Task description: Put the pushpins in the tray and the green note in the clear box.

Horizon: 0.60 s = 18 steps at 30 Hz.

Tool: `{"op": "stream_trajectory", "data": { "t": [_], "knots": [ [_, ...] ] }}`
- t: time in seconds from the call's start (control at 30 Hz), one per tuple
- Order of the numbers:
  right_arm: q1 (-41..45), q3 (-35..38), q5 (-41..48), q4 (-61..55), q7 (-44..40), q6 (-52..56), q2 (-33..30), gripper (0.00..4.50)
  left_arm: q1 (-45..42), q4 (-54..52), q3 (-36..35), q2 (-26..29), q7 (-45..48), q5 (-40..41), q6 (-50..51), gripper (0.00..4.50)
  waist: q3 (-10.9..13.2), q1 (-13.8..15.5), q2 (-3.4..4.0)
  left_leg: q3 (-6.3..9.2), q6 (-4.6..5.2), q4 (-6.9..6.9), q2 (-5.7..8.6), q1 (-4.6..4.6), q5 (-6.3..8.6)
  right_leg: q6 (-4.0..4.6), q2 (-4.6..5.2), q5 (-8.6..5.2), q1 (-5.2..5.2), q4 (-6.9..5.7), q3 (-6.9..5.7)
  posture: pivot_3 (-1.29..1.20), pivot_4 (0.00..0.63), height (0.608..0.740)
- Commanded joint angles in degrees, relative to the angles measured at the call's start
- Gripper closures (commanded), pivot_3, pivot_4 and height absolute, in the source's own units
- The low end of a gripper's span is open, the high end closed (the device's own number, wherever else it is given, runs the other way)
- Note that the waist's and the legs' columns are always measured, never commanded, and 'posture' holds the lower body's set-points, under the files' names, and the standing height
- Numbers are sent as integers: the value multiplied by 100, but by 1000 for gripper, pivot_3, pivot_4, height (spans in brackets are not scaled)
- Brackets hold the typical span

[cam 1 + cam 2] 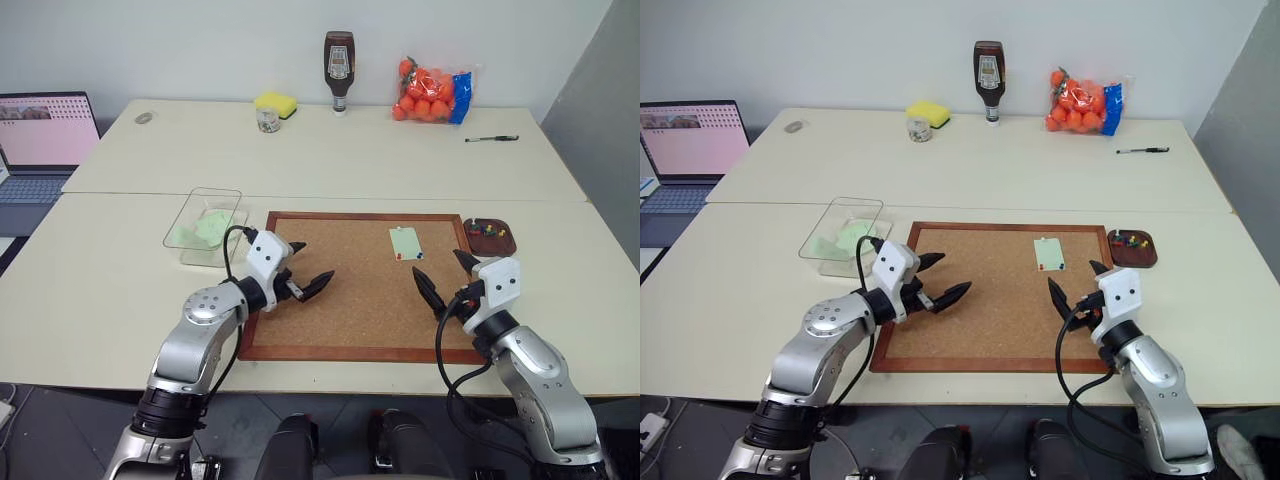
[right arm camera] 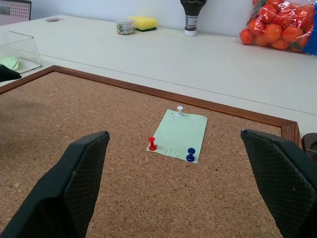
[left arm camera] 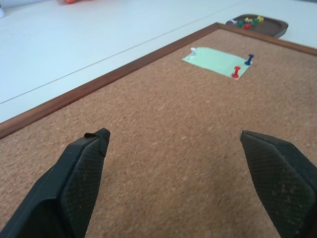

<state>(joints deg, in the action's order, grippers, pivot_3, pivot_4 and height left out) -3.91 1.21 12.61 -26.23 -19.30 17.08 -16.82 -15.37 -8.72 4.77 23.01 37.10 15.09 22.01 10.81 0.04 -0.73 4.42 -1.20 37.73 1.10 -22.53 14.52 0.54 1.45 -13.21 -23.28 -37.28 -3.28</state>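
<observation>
The green note [image 2: 181, 134] lies flat on the corkboard [image 1: 330, 320], near its far right corner. Three pushpins stand in it: red [image 2: 152, 144], blue [image 2: 190, 154] and white [image 2: 180, 110]. The brown tray [image 1: 503, 244] sits just off the board's far right corner with several coloured pins inside. The clear box [image 1: 196, 205] stands off the board's far left corner and holds pale green paper. My left gripper [image 1: 318, 259] hovers open over the board's left part, empty. Over the board's right part my right gripper [image 1: 436, 262] is open too, just short of the note.
A laptop [image 1: 45, 140] is at the far left. Along the table's back stand a yellow sponge [image 1: 275, 102], a small jar [image 1: 267, 120], a sauce bottle [image 1: 339, 70] and a bag of oranges [image 1: 432, 92]. A pen [image 1: 491, 138] lies at the right.
</observation>
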Motion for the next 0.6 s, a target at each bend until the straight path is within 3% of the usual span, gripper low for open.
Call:
{"op": "stream_trajectory", "data": {
  "t": [0.03,0.6],
  "knots": [
    [-38,130,70,-208,-35,-117,-31,0,5,-244,-57,-37,25,87,-108,55,0,-1,0,0,0,0,0,0,0,0,0,0,0,0,0,0,150,740],
    [-17,56,32,-228,-102,-89,-65,0,-302,-53,60,149,306,98,141,55,0,-1,0,0,0,0,0,1,0,0,-2,0,0,-1,0,0,150,740]
  ]
}}
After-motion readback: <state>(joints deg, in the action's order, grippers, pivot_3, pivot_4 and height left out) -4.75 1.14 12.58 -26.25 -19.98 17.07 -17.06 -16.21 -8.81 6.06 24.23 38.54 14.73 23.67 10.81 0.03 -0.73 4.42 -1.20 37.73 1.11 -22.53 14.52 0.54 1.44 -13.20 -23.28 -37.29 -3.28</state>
